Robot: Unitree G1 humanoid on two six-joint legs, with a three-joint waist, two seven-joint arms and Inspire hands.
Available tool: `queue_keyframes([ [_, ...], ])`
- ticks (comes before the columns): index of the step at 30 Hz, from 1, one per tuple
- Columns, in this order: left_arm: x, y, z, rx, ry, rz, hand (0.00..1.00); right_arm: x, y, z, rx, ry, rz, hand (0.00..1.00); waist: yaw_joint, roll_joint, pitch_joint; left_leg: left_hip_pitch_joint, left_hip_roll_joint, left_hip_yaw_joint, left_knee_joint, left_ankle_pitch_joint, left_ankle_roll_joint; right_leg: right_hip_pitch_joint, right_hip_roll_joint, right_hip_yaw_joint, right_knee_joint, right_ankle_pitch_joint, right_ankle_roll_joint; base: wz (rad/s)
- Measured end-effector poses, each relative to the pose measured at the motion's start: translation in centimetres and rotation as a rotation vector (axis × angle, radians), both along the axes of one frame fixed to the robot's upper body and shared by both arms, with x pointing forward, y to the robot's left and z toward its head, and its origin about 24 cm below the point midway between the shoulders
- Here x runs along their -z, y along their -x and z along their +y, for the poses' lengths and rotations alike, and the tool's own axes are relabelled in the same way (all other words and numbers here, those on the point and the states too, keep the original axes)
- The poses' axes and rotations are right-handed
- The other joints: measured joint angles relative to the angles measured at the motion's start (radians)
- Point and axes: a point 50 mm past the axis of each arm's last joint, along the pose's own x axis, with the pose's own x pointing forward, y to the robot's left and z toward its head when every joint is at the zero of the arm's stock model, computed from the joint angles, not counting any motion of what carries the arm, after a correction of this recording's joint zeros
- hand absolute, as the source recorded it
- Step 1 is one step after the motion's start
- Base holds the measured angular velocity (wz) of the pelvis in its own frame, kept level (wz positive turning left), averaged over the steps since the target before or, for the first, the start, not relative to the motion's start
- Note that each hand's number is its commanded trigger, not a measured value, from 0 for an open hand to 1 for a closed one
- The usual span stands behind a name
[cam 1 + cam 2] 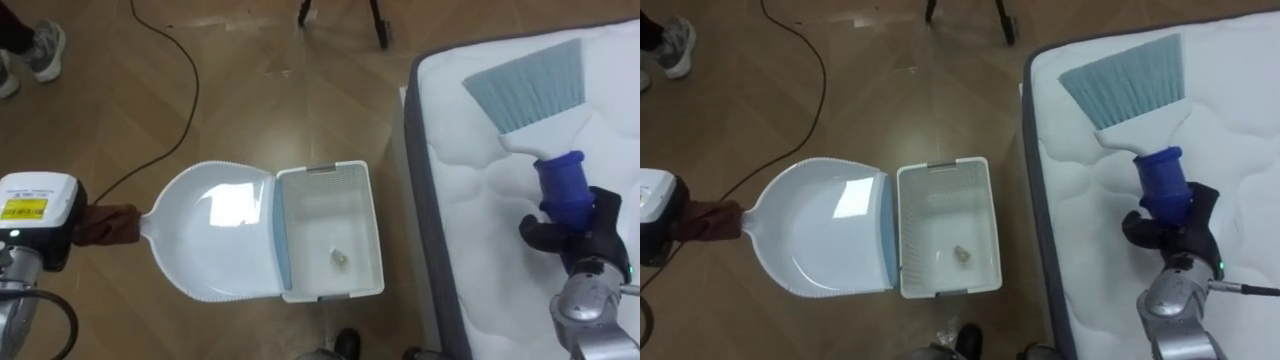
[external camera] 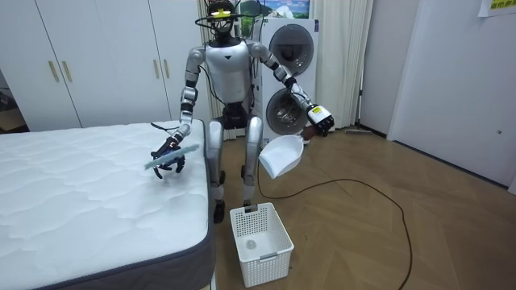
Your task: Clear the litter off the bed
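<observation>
While gripping the brush (image 1: 535,135) by its blue end, with the black fingers (image 1: 535,232) of the right hand (image 1: 585,238) curled tight round it, risks a twist in the grasp under any hard stroke, given bristles so far out ahead on the bed (image 1: 480,250). Risks too a flick of crumbs over the mattress edge to the floor, with nothing waiting there to catch them: dustpan (image 1: 215,230) out over the floor, well apart from the bed, beyond the basket (image 1: 325,171). The left hand (image 2: 310,122) has hold of the pan's brownish handle, but cannot tell how firm a hold; if loose, could let the pan tip or drop. Would need to carry the pan over or round that white basket, standing on the floor between pan and bed, near the mattress side. Already one small scrap (image 1: 340,258) lying in the basket's bottom; hard to make out anything left to sweep. Farther off, a person's shoes (image 1: 42,48) on the floor, dark stand legs (image 1: 378,28), and, in the room view, a washing machine (image 2: 286,76) behind; none in the brush's path.
</observation>
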Motion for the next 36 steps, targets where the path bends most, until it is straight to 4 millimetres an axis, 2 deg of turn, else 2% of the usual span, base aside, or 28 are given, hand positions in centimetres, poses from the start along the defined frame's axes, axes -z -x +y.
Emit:
queue_keyframes([
  [6, 0.4, 0.3, 0.3, -0.021, 0.018, -0.003, 1.0, 0.1, 0.2, 0.3, -0.005, 0.011, -0.022, 0.0, 0.005, -0.004, 0.0018, 0.028, 0.003, 0.003, -0.023, 0.0, 0.0, 0.028, -0.001, -0.005, -0.025, 0.0, 0.0, -0.02],
  [9, 1.1, 0.3, -0.6, -0.018, 0.054, -0.013, 1.0, 0.5, 0.6, 0.4, -0.01, 0.006, -0.005, 0.0, 0.009, -0.005, 0.0017, 0.057, 0.005, 0.003, -0.032, 0.001, 0.001, 0.063, 0.003, -0.005, -0.052, 0.0, 0.0, -0.03],
  [12, 2.0, 0.1, -2.2, -0.005, 0.117, -0.02, 1.0, 1.0, 1.2, 0.4, -0.026, -0.01, 0.024, 0.0, 0.03, -0.024, 0.0004, 0.098, 0.033, 0.04, -0.059, -0.001, 0.004, 0.107, 0.027, 0.02, -0.105, 0.015, 0.003, -0.3],
  [13, 2.2, 0.2, -2.5, -0.005, 0.128, -0.02, 1.0, 1.0, 1.2, 0.4, -0.027, -0.015, 0.027, 0.0, 0.036, -0.028, -0.0008, 0.106, 0.04, 0.048, -0.065, -0.001, 0.004, 0.113, 0.035, 0.029, -0.116, 0.022, 0.001, -0.51],
  [15, 3.0, 0.1, -3.7, 0.001, 0.173, -0.021, 1.0, 1.6, 2.0, 0.3, -0.028, -0.037, 0.054, 0.0, 0.066, -0.048, -0.0093, 0.153, 0.066, 0.088, -0.098, -0.003, 0.006, 0.15, 0.059, 0.069, -0.159, 0.044, -0.003, -0.58],
  [17, 3.4, 0.2, -4.6, 0.002, 0.207, -0.023, 1.0, 2.0, 2.5, 0.3, -0.034, -0.056, 0.076, 0.0, 0.078, -0.063, -0.0168, 0.202, 0.076, 0.109, -0.127, -0.003, 0.006, 0.19, 0.069, 0.093, -0.189, 0.054, -0.004, -0.44],
  [21, 3.2, 0.5, -5.9, 0.052, 0.246, -0.048, 1.0, 2.6, 4.1, 0.2, -0.039, -0.069, 0.104, 0.0, 0.047, -0.084, -0.0291, 0.297, 0.092, 0.129, -0.175, -0.005, 0.008, 0.286, 0.087, 0.124, -0.258, 0.076, -0.002, -0.23],
  [23, 2.7, 0.4, -6.4, 0.076, 0.254, -0.074, 1.0, 2.7, 4.9, 0.3, -0.04, -0.071, 0.107, 0.0, 0.048, -0.085, -0.0299, 0.315, 0.104, 0.147, -0.18, -0.009, 0.009, 0.308, 0.101, 0.154, -0.288, 0.094, -0.001, -0.38],
  [25, 2.2, 0.2, -6.8, 0.095, 0.261, -0.097, 1.0, 2.8, 5.3, 0.4, -0.041, -0.073, 0.113, 0.0, 0.044, -0.085, -0.0301, 0.323, 0.112, 0.165, -0.182, -0.01, 0.01, 0.315, 0.107, 0.163, -0.3, 0.106, -0.002, -0.36],
  [28, 2.1, 0.2, -7.4, 0.1, 0.311, -0.114, 1.0, 2.8, 5.9, 0.4, -0.039, -0.076, 0.112, 0.0, 0.032, -0.083, -0.0306, 0.358, 0.125, 0.215, -0.196, -0.014, 0.015, 0.329, 0.108, 0.185, -0.302, 0.113, -0.001, -0.49],
  [30, 2.4, 0.3, -7.8, 0.09, 0.35, -0.12, 1.0, 2.7, 6.2, 0.7, -0.053, -0.078, 0.103, 0.0, 0.048, -0.078, -0.0326, 0.391, 0.151, 0.288, -0.201, -0.029, 0.016, 0.335, 0.111, 0.186, -0.302, 0.131, -0.004, -0.88],
  [31, 2.5, 0.4, -7.7, 0.083, 0.357, -0.121, 1.0, 2.6, 6.2, 0.7, -0.057, -0.077, 0.1, 0.0, 0.055, -0.076, -0.0321, 0.401, 0.159, 0.311, -0.208, -0.032, 0.015, 0.334, 0.114, 0.186, -0.302, 0.137, -0.005, -1.15],
  [32, 2.6, 0.7, -7.6, 0.064, 0.38, -0.122, 1.0, 2.5, 6.1, 0.8, -0.062, -0.077, 0.093, 0.0, 0.061, -0.073, -0.0314, 0.419, 0.173, 0.36, -0.218, -0.038, 0.015, 0.333, 0.118, 0.187, -0.302, 0.149, -0.009, -0.94],
  [33, 2.7, 0.7, -7.6, 0.055, 0.389, -0.125, 1.0, 2.4, 6.1, 0.8, -0.062, -0.077, 0.092, 0.0, 0.061, -0.071, -0.0308, 0.426, 0.179, 0.381, -0.22, -0.042, 0.015, 0.331, 0.121, 0.185, -0.301, 0.154, -0.011, -1.07],
  [34, 2.7, 0.8, -7.6, 0.043, 0.402, -0.134, 1.0, 2.5, 6.1, 0.8, -0.059, -0.08, 0.093, 0.0, 0.059, -0.068, -0.0324, 0.436, 0.19, 0.421, -0.225, -0.047, 0.015, 0.327, 0.124, 0.175, -0.299, 0.162, -0.016, -0.94],
  [36, 2.3, 0.6, -7.6, 0.042, 0.415, -0.152, 1.0, 2.5, 6.0, 1.0, -0.055, -0.094, 0.085, 0.0, 0.06, -0.067, -0.0329, 0.442, 0.208, 0.498, -0.228, -0.056, 0.016, 0.306, 0.119, 0.126, -0.27, 0.167, -0.023, -0.94],
])
